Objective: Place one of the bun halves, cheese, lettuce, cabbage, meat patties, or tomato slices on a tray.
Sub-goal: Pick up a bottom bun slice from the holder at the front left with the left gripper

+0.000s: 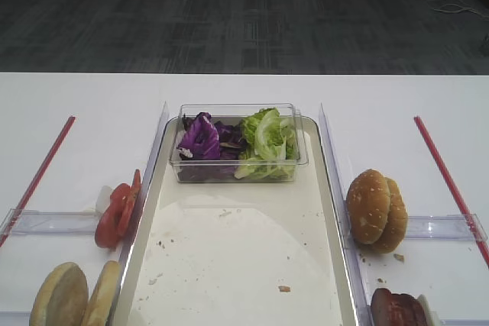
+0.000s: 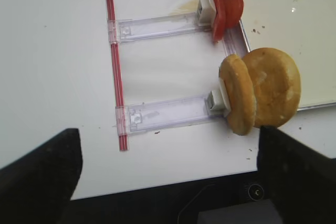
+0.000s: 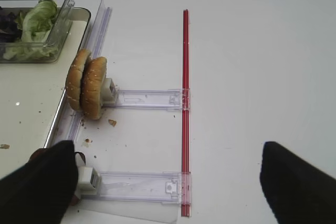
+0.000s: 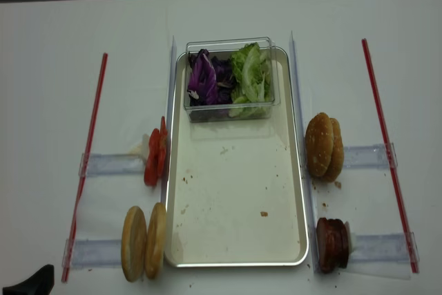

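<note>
- exterior high: tray (image 1: 145, 211) floor bare but for crumbs and a clear box (image 1: 238, 143) of cabbage (image 1: 200, 137) and lettuce (image 1: 267, 137); nothing placed yet, everything left to do.
- two plain bun halves (image 1: 75, 297) upright just left of tray, a few tomato slices (image 1: 116, 211) beyond; two seeded buns (image 1: 376, 211) right; meat patties (image 4: 332, 244) stacked near right corner, count unclear.
- left end effector (image 2: 168, 174) spread wide, empty; right end effector (image 3: 168, 179) likewise spread, empty.
</note>
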Motion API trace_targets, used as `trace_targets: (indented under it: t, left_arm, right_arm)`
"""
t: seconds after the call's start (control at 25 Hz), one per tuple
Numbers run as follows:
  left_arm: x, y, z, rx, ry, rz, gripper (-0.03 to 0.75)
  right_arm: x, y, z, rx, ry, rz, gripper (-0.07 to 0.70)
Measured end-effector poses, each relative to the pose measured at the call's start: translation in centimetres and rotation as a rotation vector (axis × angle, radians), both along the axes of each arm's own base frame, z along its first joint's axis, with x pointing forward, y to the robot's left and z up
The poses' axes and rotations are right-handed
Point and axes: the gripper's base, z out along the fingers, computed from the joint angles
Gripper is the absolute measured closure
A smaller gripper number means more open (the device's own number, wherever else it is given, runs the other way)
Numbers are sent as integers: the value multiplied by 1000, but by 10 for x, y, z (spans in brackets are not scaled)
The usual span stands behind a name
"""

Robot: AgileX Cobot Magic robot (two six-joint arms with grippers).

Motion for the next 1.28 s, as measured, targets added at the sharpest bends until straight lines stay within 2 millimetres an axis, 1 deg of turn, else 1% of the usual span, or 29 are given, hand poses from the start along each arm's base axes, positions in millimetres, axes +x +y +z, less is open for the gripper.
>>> trace_targets:
  t: [0.16,0.36,0.56,0.8,1.0,1.28]
  left_arm:
    - [19,-2,16,-21,69,26,60]
    - [45,-8,26,-73,165,60,60]
    - [75,-12,23,-85,294,77,60]
    - [107,-17,8,-68,441,64,60]
    - [121,-18,-2,-51,511,56,60]
    - [123,-18,-4,-39,522,50,60]
  right_arm:
    - [0,0,0,-5,0,3,-61]
    - [0,0,0,-5,-2,3,-61]
    - [0,0,0,-5,-2,3,-61]
    - [0,0,0,-5,-2,3,-61]
    - [0,0,0,-5,-2,3,-61]
    - [0,0,0,-5,-2,3,-61]
